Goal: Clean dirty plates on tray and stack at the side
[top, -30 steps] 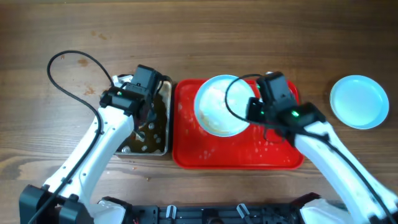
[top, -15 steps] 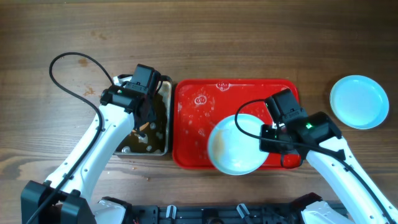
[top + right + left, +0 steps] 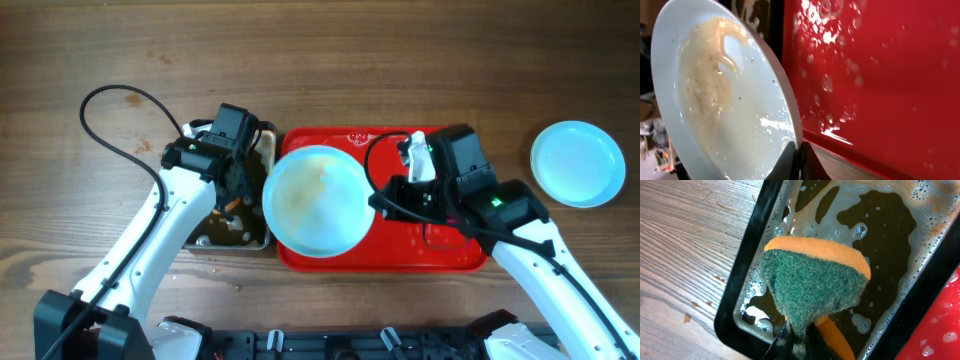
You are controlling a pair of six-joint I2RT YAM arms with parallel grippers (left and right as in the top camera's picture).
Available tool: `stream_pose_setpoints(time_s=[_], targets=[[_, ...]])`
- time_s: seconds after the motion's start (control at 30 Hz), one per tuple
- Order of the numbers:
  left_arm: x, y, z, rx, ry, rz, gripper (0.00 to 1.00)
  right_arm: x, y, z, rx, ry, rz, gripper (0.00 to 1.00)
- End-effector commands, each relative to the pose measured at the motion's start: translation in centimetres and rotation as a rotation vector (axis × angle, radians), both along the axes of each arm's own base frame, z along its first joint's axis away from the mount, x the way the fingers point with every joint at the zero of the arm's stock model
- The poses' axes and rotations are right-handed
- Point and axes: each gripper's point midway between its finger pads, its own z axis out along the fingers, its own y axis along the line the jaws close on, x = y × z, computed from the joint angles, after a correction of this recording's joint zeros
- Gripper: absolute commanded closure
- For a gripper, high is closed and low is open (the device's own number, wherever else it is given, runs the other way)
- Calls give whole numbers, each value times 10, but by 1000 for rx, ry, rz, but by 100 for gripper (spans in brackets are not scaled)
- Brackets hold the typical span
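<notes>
A pale-blue plate (image 3: pixel 318 200) with a brown smear hangs tilted over the left edge of the red tray (image 3: pixel 430 252). My right gripper (image 3: pixel 378 203) is shut on its right rim. In the right wrist view the fingers (image 3: pixel 799 162) pinch the rim of the smeared plate (image 3: pixel 725 105), with the wet tray (image 3: pixel 880 75) behind it. My left gripper (image 3: pixel 235 192) is shut on a green and orange sponge (image 3: pixel 812 280) just above the foamy brown liquid in the dark pan (image 3: pixel 740 300). A second plate (image 3: pixel 577 163) lies on the table at the far right.
The dark metal pan (image 3: pixel 262 240) with brownish liquid stands directly left of the tray and touches it. Black cables loop over the table at the far left (image 3: pixel 100 120) and above the tray (image 3: pixel 375 150). The tray's surface is wet with soapy drops.
My right gripper carried the plate from the tray's back down to its front edge, then up and left to the tray's left edge beside the pan. The left arm has barely moved.
</notes>
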Motion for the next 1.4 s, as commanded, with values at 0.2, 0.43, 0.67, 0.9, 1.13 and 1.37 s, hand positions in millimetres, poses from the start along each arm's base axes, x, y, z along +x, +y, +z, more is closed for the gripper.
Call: stream_pose_setpoints(time_s=[0.2, 0.43, 0.67, 0.9, 1.13, 1.37], targets=[[-3, 1, -5, -4, 19, 19, 96, 42, -76, -21, -360, -103, -356, 95], [0, 0, -5, -3, 13, -4, 96, 6, -146, -45, -570, 110, -527, 96], [0, 0, -5, -3, 11, -5, 96, -46, -127, -63, -518, 384, -358, 96], [1, 0, -5, -3, 10, -5, 96, -40, -92, -58, -349, 327, -154, 95], [1, 0, -5, -4, 10, -6, 96, -7, -116, -60, -444, 244, -368, 71], [1, 0, -5, -3, 11, -6, 96, -14, -93, -123, -348, 381, -342, 7]])
